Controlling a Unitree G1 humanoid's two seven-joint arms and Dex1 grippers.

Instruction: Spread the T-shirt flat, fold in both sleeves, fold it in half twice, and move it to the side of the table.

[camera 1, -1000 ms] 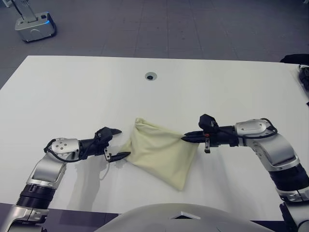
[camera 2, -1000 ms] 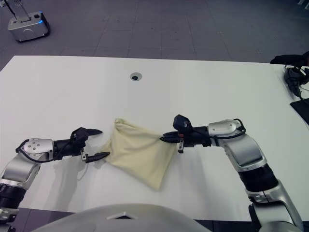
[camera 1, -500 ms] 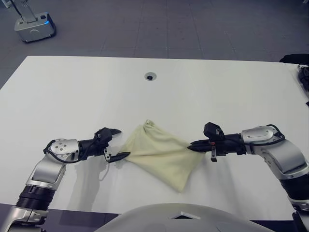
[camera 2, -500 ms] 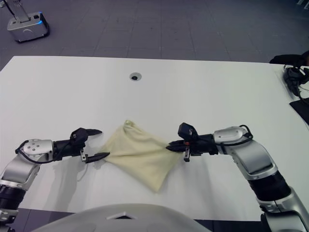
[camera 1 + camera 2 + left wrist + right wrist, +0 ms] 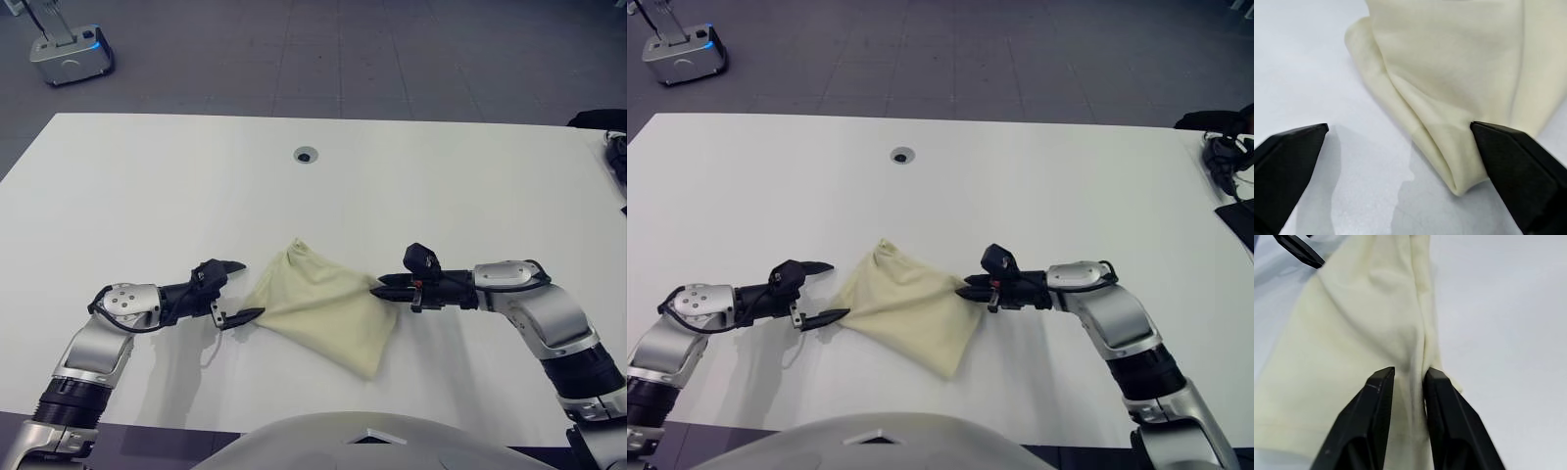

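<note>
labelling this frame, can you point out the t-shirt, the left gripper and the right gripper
T-shirt [image 5: 328, 308], left eye view, middle of the folded cloth.
left gripper [image 5: 253, 288], left eye view, midway between its open fingertips.
right gripper [image 5: 377, 286], left eye view, fingertips pinching the T-shirt's edge.

**Head views.** Even, diffuse light from overhead fell on the white table [image 5: 147, 176]. It read bright with no hard glare, while the floor [image 5: 294, 49] beyond its far edge lay much darker. My left gripper [image 5: 253, 288] and its arm threw a soft, pale grey shadow toward the near side. My right gripper [image 5: 376, 287] threw a fainter one beneath it. The T-shirt [image 5: 328, 308] carried gentle shading in its folds and a thin shadow along its near edge.

**Left wrist view.** My fingers [image 5: 1288, 161] cast soft-edged grey patches on the tabletop.

**Right wrist view.** The bare tabletop beside the cloth glared close to pure white.
</note>
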